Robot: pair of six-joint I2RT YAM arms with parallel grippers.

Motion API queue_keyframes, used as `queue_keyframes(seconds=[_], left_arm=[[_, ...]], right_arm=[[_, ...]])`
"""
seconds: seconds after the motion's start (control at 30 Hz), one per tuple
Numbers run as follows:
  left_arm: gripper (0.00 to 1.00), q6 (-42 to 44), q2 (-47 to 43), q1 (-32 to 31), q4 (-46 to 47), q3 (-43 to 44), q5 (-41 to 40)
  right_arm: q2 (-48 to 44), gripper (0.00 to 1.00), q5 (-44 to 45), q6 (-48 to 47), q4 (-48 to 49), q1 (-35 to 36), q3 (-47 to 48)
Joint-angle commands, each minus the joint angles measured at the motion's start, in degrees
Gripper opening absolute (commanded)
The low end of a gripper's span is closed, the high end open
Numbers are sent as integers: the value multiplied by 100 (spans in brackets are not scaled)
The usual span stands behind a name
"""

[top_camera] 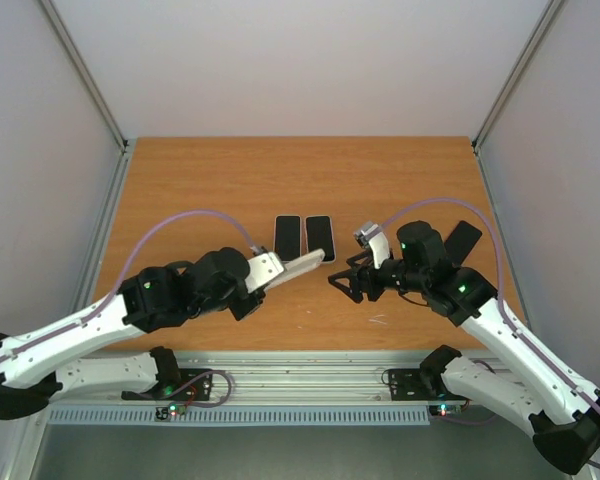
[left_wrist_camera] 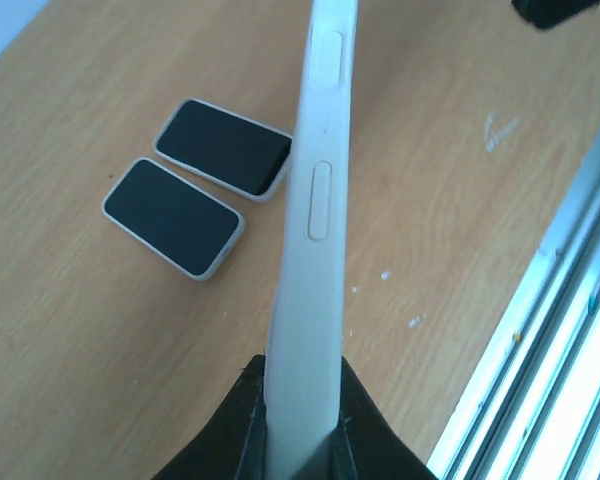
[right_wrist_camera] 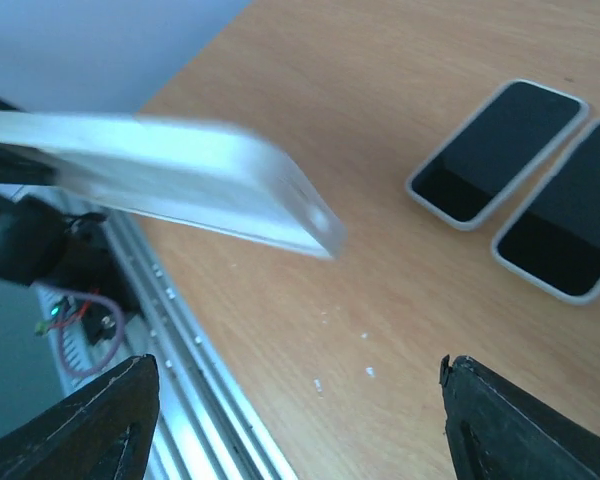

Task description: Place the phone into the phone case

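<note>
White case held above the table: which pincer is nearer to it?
Left. The left pincer is shut on the white case's near end; the right pincer stands open just beyond its free tip, not touching.

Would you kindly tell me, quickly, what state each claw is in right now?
Left claw: closed, holding the white phone case.
Right claw: open, holding nothing.

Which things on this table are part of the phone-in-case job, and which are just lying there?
In the job: translucent white phone case, clamped in left end effector; open right end effector; black rectangular slab behind right arm, probably the phone.
Lying about: two black-screened, pale-rimmed phones, seemingly cased already.
</note>
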Motion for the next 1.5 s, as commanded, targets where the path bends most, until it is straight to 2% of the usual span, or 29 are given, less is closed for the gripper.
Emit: queue_keyframes(seconds=[0.0, 0.13, 0.23, 0.6, 0.7, 0.97, 1.07, 1.13, 1.2, 1.23, 1.3, 1.37, 1.47], left_arm=[[0, 1546, 537, -16, -728, 577, 797], [1, 2223, 998, -22, -1114, 988, 1286], [0, 2405, 1185, -22, -1160, 1148, 1626], [1, 2487, 1123, 91, -756, 674, 2060], [0, 2450, 1094, 133, -737, 624, 2129], [1, 2357, 969, 243, -539, 482, 1959], [11, 2293, 861, 335, -400, 433, 1798], [13, 2229, 754, 433, -290, 369, 1671], [19, 2143, 646, 528, -187, 318, 1561], [25, 2102, 588, 584, -120, 288, 1510], [45, 1995, 424, 700, 96, 181, 1254], [60, 1905, 264, 774, 344, 70, 895], [70, 1797, 103, 910, 618, -8, 475]], right_arm=[[-111, 78, -423, -534, 185, 305, 129], [-24, 79, -346, -786, 183, 626, 180], [148, 78, -457, -977, 183, 878, 235], [981, 71, -91, -1289, -104, 1638, 390], [1057, 59, -27, -1282, -125, 1678, 418], [1012, 19, -43, -1230, -143, 1686, 367], [1004, 9, -22, -1122, -98, 1685, 354], [1020, 5, 54, -1014, -50, 1686, 342], [1060, 1, 154, -856, 6, 1687, 334], [1076, 1, 233, -756, 47, 1687, 328], [1130, 1, 445, -531, 139, 1687, 292], [1202, 1, 706, -223, 242, 1687, 251], [1345, 1, 1077, 228, 344, 1686, 214]])
